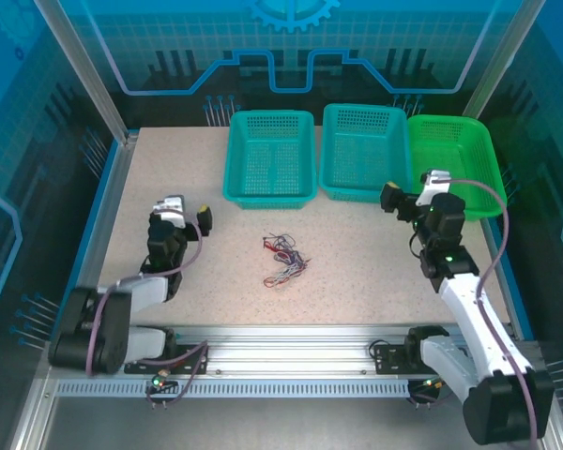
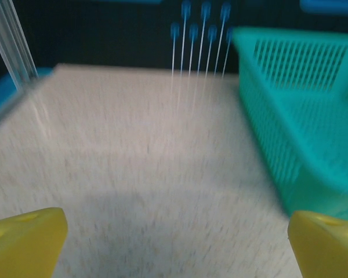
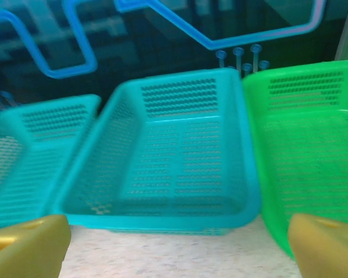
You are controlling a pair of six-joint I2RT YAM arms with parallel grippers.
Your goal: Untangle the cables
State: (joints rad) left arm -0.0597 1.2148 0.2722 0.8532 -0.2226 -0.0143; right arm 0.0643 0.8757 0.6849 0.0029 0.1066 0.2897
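seen from above, a speckled beige table (image 1: 357, 281) sat inside a blue-walled enclosure, with two robot arms mounted at its near edge. the cables (image 1: 284, 261) lay as a small loose tangle of red, dark and pale strands flat on the table, near its middle, between the two arms and in front of the baskets. nothing touched them.

three mesh baskets stood in a row along the far side: a left teal basket (image 1: 233, 159), a middle teal basket (image 1: 364, 111) just beside it, and a green basket (image 1: 488, 159) touching the middle one on the right.

the left gripper (image 1: 180, 208) hovered over the left part of the table, well apart from the tangle, pointing toward the far wall. its wrist camera showed the left gripper (image 2: 174, 249) with its yellow fingertips (image 2: 23, 243) spread wide at the lower corners, bare table (image 2: 133, 145) between them and the left teal basket (image 2: 296, 116) to the right. that picture was blurred.

the right gripper (image 1: 418, 195) hung just in front of the middle and green baskets, right of the cables and apart from them. its wrist camera showed the right gripper (image 3: 177, 246) spread wide and holding nothing, facing the middle teal basket (image 3: 180, 92), with the green basket (image 3: 301, 87) at right and the left teal basket (image 3: 46, 119) at left.
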